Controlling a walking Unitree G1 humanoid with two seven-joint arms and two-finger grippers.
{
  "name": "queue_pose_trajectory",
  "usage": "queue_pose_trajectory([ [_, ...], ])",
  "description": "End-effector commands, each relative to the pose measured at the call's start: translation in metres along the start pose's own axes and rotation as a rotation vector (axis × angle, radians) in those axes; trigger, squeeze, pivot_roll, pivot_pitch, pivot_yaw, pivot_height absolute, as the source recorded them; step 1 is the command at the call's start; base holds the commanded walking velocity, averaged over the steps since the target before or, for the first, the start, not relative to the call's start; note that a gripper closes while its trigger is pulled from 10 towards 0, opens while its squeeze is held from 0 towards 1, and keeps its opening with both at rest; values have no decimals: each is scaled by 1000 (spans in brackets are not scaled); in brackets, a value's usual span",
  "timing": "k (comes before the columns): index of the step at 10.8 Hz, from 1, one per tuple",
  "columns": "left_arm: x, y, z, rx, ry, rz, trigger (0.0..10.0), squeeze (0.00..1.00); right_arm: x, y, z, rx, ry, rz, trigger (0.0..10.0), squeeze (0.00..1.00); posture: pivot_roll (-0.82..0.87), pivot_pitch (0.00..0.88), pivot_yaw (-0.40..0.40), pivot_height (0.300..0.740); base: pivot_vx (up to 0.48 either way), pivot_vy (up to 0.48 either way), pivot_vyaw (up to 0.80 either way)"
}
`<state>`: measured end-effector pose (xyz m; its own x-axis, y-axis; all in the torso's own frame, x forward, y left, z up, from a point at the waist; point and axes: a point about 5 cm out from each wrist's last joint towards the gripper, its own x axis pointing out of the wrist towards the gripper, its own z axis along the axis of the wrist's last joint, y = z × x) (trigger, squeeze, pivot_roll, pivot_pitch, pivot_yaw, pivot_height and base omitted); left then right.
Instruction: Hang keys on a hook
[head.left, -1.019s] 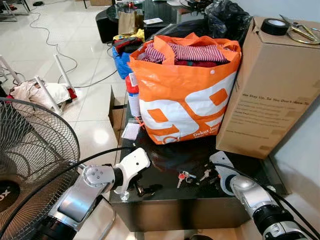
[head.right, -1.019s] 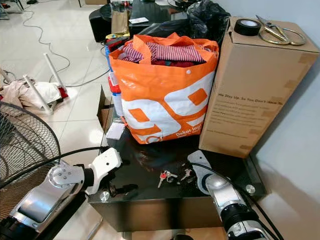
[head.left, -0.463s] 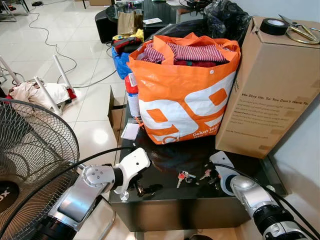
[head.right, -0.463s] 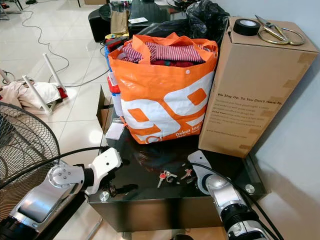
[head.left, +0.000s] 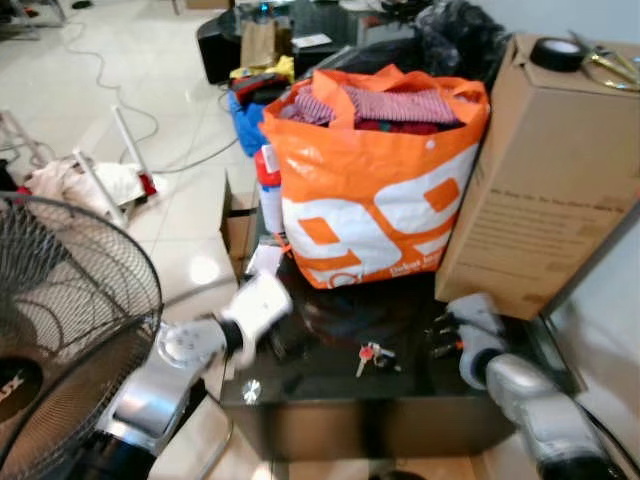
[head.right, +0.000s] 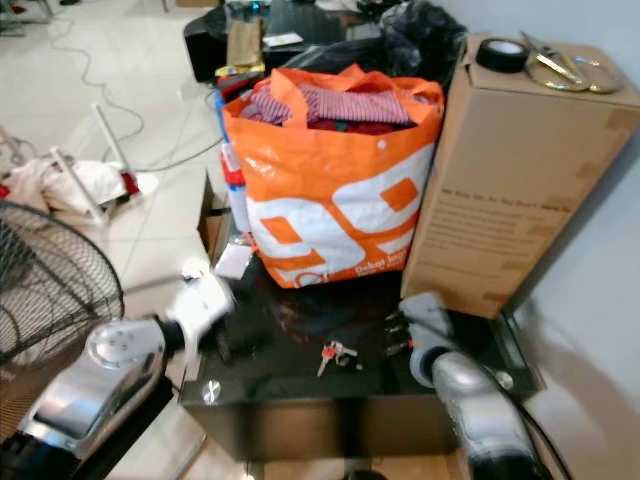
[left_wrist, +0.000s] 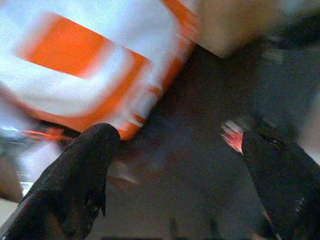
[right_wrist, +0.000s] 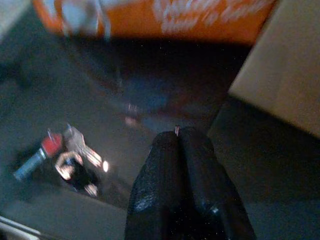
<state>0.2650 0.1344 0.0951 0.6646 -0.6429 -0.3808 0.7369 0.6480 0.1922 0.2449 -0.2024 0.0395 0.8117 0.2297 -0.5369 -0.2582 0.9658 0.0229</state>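
A bunch of keys (head.left: 372, 354) with a red tag lies on the black glass table (head.left: 330, 395), near its front edge. My left gripper (left_wrist: 180, 135) is open just left of the keys, low over the glass, and the red tag (left_wrist: 232, 137) shows blurred by one fingertip. My right gripper (right_wrist: 181, 137) is shut with its fingers pressed together, the thin edge of a key visible between them. It hovers to the right of the keys (right_wrist: 70, 157), in front of the cardboard box (head.left: 545, 180). Both head views are blurred.
A full orange and white shopping bag (head.left: 370, 190) stands at the back of the table beside the box. A tape roll (head.left: 558, 52) lies on the box. A standing fan (head.left: 60, 320) is close on my left. Cables and clutter lie on the tiled floor beyond.
The camera has shifted and blurred. My left wrist has risen and moved forward towards the bag. My right gripper has risen.
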Motion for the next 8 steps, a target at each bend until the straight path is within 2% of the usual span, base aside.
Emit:
queue_pose_trajectory([
  [1, -4, 9, 8, 31, -37, 93, 10000, 78, -8, 0, 16, 32, -78, -16, 0, 0, -117, 0, 30, 740, 0, 0, 0],
  [2, -8, 12, 16, 2, -75, 182, 10000, 75, -22, 3, 33, 90, -211, -54, 0, 0, -111, 0, 38, 740, 0, 0, 0],
  [3, -16, 18, 29, -11, -142, 334, 10000, 75, -35, 18, 54, 154, -379, -97, 0, 0, -102, 0, 47, 740, 0, 0, 0],
  [4, -17, 21, 30, -34, -154, 382, 10000, 75, -33, 19, 57, 209, -409, -133, 0, 0, -90, 0, 44, 740, 0, 0, 0],
  [7, -19, 27, 24, -45, -131, 450, 10000, 78, -32, 27, 71, 244, -451, -163, 0, 0, -97, 0, 59, 740, 0, 0, 0],
  [8, -18, 26, 24, -38, -127, 444, 10000, 82, -32, 27, 72, 226, -447, -166, 5961, 0, -100, 0, 64, 740, 0, 0, 0],
])
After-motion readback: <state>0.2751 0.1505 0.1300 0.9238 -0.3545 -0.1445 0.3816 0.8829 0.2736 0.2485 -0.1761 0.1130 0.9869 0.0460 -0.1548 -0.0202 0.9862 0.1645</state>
